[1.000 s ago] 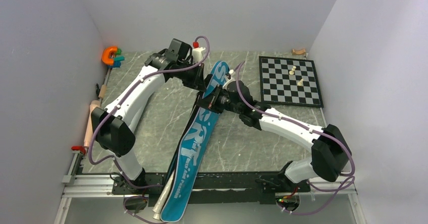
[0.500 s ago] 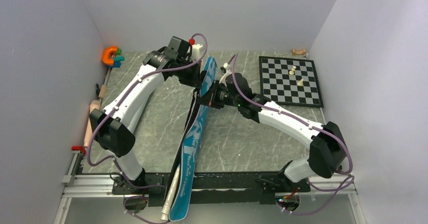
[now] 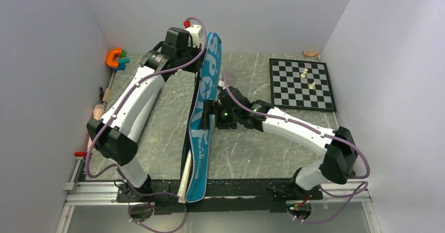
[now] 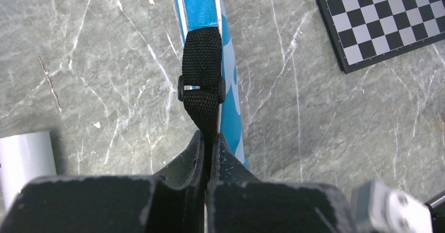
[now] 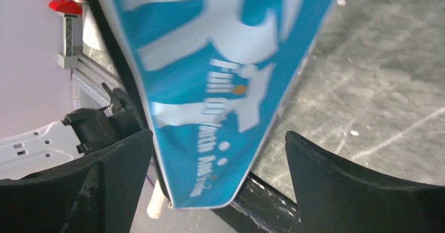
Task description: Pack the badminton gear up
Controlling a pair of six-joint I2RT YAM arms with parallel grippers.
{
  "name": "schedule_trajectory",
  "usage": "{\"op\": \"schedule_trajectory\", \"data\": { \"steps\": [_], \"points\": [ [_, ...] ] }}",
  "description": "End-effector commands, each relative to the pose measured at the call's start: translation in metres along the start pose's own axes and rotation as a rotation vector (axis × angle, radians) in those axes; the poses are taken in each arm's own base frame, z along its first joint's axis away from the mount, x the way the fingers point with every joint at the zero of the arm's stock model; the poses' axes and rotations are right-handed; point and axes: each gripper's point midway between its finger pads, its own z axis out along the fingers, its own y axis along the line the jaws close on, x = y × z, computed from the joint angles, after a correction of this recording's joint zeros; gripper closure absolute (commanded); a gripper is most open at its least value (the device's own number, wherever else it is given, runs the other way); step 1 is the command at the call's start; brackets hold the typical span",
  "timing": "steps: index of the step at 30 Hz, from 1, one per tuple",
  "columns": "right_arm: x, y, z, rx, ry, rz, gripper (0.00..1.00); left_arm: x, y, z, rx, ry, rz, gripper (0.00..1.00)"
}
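Here, your left claw (image 4: pixel 207 144) was clamped on the black strap (image 4: pixel 202 81) of the blue bag (image 3: pixel 202 123), which stood tilted, left of the chessboard (image 3: pixel 302 83). Your right claw (image 5: pixel 219 136) gaped wide against the bag's middle.

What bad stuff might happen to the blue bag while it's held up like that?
1. The left pincer holds the blue bag only by its thin black strap, so the strap might slip and the bag fall.
2. The right pincer is open around the bag, not squeezing it, so it probably would not catch it.
3. A white handle pokes out of the bag's low end at the near edge of the table; it might slide out.
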Motion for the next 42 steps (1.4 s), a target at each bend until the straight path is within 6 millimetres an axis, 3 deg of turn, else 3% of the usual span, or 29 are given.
{"op": "schedule_trajectory", "data": {
  "steps": [1,7,14,17,20,24,31,37,42],
  "points": [
    [-0.028,0.033,-0.010,0.093,-0.206,-0.093,0.00,-0.056,-0.010,-0.035,0.006,-0.205,0.000,1.00],
    [-0.054,0.058,-0.011,0.218,-0.461,-0.215,0.00,-0.050,-0.011,-0.036,0.007,-0.197,0.002,1.00],
    [-0.054,0.061,0.034,0.400,-0.466,-0.355,0.00,-0.045,-0.004,-0.033,-0.027,-0.190,0.001,1.00],
    [-0.056,0.055,0.043,0.463,-0.479,-0.365,0.02,-0.042,-0.003,-0.032,-0.028,-0.186,0.003,1.00],
    [-0.055,0.044,0.044,0.524,-0.477,-0.376,0.13,-0.042,-0.003,-0.034,-0.032,-0.187,0.005,1.00],
    [-0.056,0.041,0.031,0.512,-0.495,-0.366,0.50,-0.039,0.002,-0.033,-0.050,-0.185,0.008,1.00],
    [-0.051,0.041,-0.003,0.367,-0.471,-0.484,0.97,-0.034,0.026,-0.029,-0.096,-0.159,-0.019,1.00],
    [-0.056,0.012,-0.035,0.368,-0.441,-0.656,1.00,-0.018,0.050,-0.027,-0.081,-0.116,-0.073,1.00],
    [-0.057,-0.011,-0.042,0.402,-0.485,-0.866,1.00,0.009,0.054,-0.023,0.025,0.007,-0.027,0.94]
  ]
}}
